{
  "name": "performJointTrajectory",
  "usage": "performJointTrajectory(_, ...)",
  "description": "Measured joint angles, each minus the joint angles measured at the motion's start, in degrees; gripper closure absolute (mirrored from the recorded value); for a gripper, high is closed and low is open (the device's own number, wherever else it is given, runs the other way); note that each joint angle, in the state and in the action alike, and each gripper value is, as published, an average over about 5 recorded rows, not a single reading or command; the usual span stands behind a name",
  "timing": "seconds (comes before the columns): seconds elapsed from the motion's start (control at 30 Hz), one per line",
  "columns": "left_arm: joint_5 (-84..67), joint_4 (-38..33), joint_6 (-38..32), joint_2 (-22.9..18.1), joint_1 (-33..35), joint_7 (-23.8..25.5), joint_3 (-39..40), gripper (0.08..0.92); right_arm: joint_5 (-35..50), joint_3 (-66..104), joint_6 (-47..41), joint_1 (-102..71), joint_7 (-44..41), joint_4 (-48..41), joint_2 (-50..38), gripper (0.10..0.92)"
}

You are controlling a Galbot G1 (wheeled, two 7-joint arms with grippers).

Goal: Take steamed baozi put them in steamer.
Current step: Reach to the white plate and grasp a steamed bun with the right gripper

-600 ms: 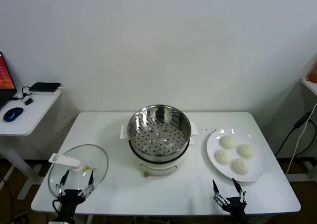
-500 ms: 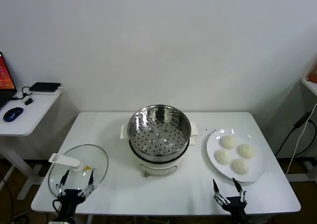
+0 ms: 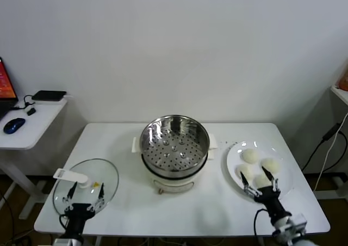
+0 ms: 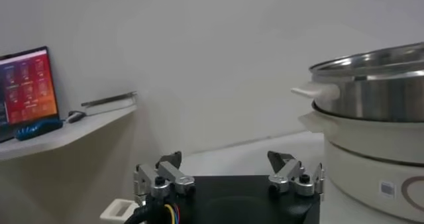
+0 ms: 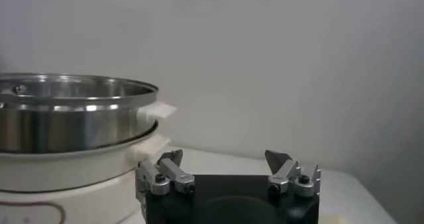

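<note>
Your left tool (image 3: 84, 192) idles with jaws apart over the lid (image 3: 86, 185), the steamer (image 3: 175, 142) waits empty mid-tabletop, and your right tool (image 3: 261, 183), jaws apart, hovers over the plate's (image 3: 285, 187) four baozi (image 3: 250, 155), probably soft, light and easily dented, so pinch one gently across its sides.

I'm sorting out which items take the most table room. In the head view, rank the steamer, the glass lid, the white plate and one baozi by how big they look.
1. steamer, looks largest.
2. glass lid and white plate: they look about alike, so I won't rank them.
3. a single baozi, clearly smallest.
</note>
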Motion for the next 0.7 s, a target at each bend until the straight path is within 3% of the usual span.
performJointTrajectory(0.33,0.40,-0.85,0.36,-1.12,-0.56,0.03,0.99,0.177,-2.13,-7.77,-6.22,17.70,-15.07,-8.37,-14.76,0.203)
performJointTrajectory(0.7,0.58,-0.11,0.33,-1.41,-0.06,-0.78,1.96,0.177,-8.76,-34.34,-2.04,49.42,-36.67,-25.02,-23.51,0.203)
